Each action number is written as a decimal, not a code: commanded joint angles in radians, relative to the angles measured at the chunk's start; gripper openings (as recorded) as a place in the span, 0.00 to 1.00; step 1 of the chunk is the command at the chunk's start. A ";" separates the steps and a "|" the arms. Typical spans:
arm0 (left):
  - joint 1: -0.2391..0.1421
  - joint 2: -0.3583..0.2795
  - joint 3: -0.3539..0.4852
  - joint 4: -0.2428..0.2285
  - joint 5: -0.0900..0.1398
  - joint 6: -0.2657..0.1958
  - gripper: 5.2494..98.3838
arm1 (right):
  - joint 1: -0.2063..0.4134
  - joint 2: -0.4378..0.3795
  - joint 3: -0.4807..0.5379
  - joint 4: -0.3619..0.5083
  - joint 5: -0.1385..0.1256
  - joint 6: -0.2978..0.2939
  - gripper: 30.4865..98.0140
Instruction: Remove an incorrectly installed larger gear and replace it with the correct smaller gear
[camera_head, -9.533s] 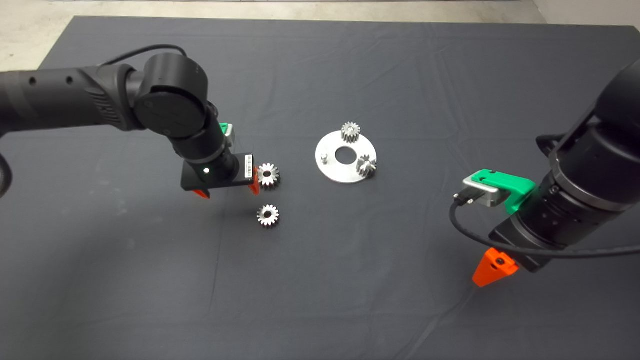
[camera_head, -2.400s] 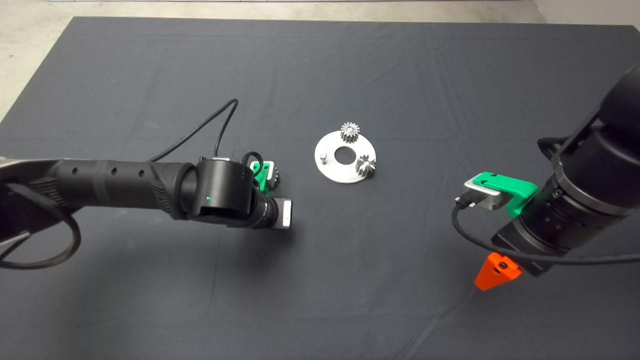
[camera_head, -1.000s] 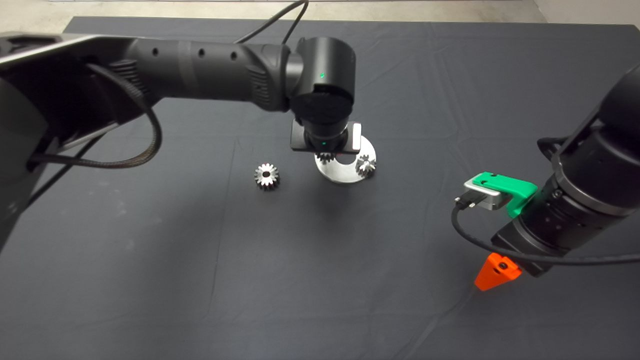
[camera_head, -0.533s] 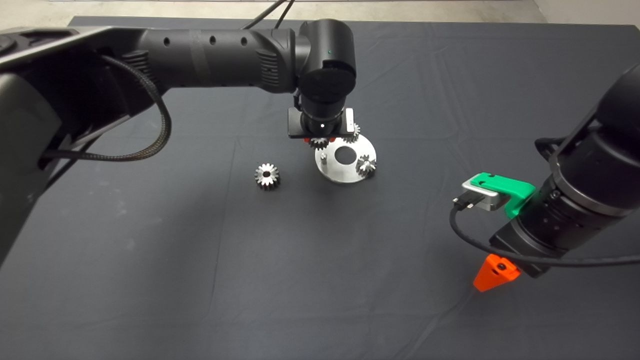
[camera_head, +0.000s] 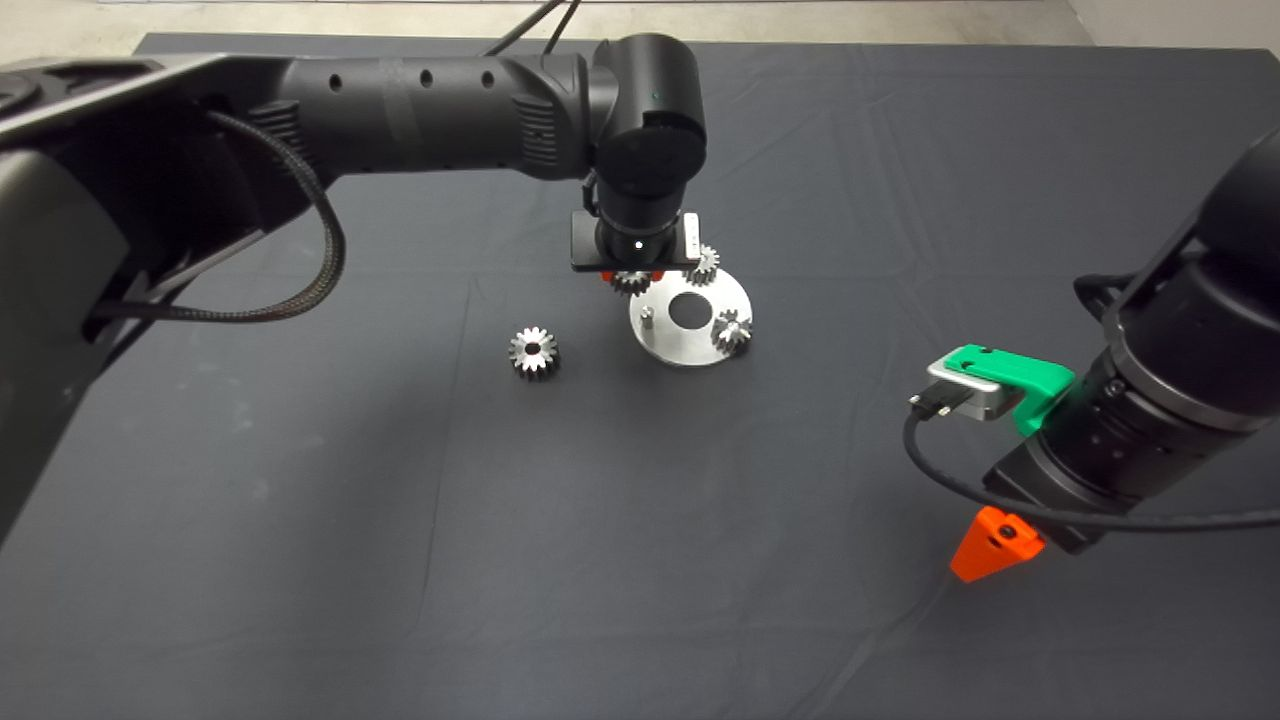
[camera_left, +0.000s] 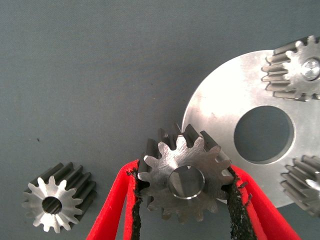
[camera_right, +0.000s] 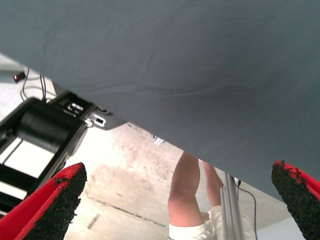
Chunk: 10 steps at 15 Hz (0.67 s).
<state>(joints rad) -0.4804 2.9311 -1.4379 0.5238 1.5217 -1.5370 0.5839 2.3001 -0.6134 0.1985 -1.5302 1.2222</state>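
My left gripper (camera_head: 630, 276) hovers at the far-left edge of the round silver plate (camera_head: 700, 345), shut on the smaller gear (camera_head: 630, 283). In the left wrist view the red fingers (camera_left: 117, 205) clamp this pale-faced gear (camera_left: 186, 180) by its teeth, overlapping the plate's (camera_left: 220, 110) edge. The plate's empty pin (camera_head: 648, 316) stands just in front of the held gear. The larger gear (camera_head: 533, 352), bright silver with a dark bore, lies flat on the mat left of the plate; it also shows in the left wrist view (camera_left: 55, 202).
Two more small gears sit on the plate, one at its far edge (camera_head: 704, 264) and one at its right (camera_head: 732, 330). My right gripper (camera_head: 990, 545) waits open at the lower right. Its wrist view shows the mat's edge and a person's leg (camera_right: 186, 190).
The left gripper picked the smaller gear off the mat and carried it to the plate. In the last half second it shifted slightly further back. The right arm has stayed put.
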 joint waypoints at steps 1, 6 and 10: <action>-0.012 0.004 -0.005 -0.002 0.051 0.031 0.32 | 0.045 -0.131 -0.016 0.007 -0.120 -0.036 1.00; -0.005 0.006 -0.030 -0.007 0.032 0.031 0.32 | 0.045 -0.185 -0.057 0.007 -0.119 -0.081 1.00; -0.004 0.006 -0.024 -0.010 -0.005 0.029 0.32 | 0.045 -0.168 -0.064 0.007 -0.119 -0.081 1.00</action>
<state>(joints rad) -0.4685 2.9313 -1.4691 0.5219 1.5206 -1.5096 0.6076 2.1374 -0.6594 0.1985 -1.5313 1.1570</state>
